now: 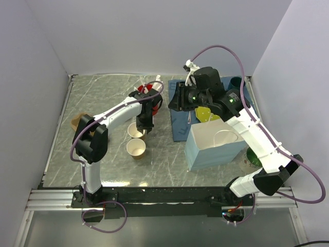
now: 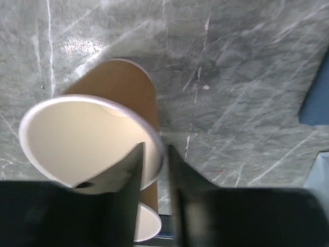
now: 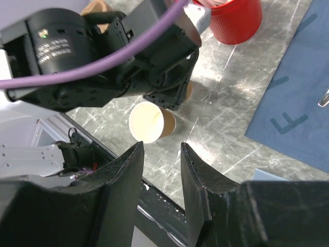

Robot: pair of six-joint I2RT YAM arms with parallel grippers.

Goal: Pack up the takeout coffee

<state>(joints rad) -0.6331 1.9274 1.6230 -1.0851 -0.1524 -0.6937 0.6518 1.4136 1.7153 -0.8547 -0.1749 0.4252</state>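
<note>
Left tool [image 2: 155, 149] found astride the rim of a lidless brown paper cup with white lining [image 2: 97, 128], one finger inside and one outside, set close together. Cannot tell whether firmly pinched. Right tool [image 3: 161, 149] found hovering over the grey marbled table [image 1: 103, 92], jaws apart, nothing between. Brown kraft-paper cup with round black plastic lid not located in any view; possibly masked by an arm.

Risks, as judged:
- Right item addressed, a lidless coffee cup, but not yet packed.
- Expect buckling or ovalling of the thin paper wall under a rim pinch, and slipping on the smooth lining.
- Expect toppling of the second lidless brown paper cup [image 1: 136, 149], standing just beside, on any lift or swing.
- Tall red plastic cup [image 3: 234, 18] close to the left wrist, likewise exposed.

Materials:
- Cups: tapered, with rolled rims, matte kraft outside.
- Table: hard, glossy, white-veined.
- Tool fingers: black, rigid, flat-faced.
</note>
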